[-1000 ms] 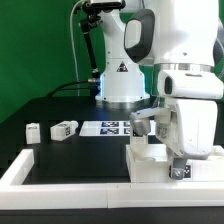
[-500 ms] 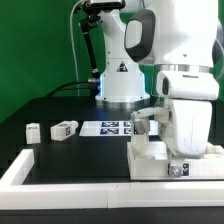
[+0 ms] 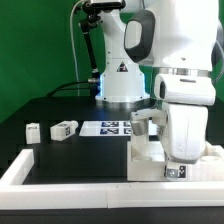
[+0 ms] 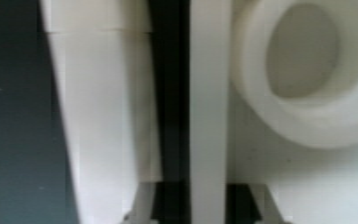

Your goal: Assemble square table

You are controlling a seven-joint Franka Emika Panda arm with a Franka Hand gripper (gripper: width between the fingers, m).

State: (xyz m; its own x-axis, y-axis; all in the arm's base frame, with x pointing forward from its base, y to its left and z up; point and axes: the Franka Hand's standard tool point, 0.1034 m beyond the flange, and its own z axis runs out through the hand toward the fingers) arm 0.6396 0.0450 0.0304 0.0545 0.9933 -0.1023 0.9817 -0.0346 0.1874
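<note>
Reaching straight down, gripper (image 4: 197,198) low at square top (image 3: 148,162), two legs (image 3: 63,128) aside

You've got the marker board (image 3: 104,128) flat on the black table (image 3: 60,108), just off centre toward 12 o'clock. White border rail (image 3: 70,187) runs along 6 o'clock, angling up toward 8. Green backdrop (image 3: 35,45) fills 9 to 11.

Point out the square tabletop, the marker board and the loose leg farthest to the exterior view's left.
square tabletop (image 3: 150,166): exterior view, its front wall.
marker board (image 3: 108,128): exterior view, its tagged face.
far-left loose leg (image 3: 33,131): exterior view, its middle.
</note>
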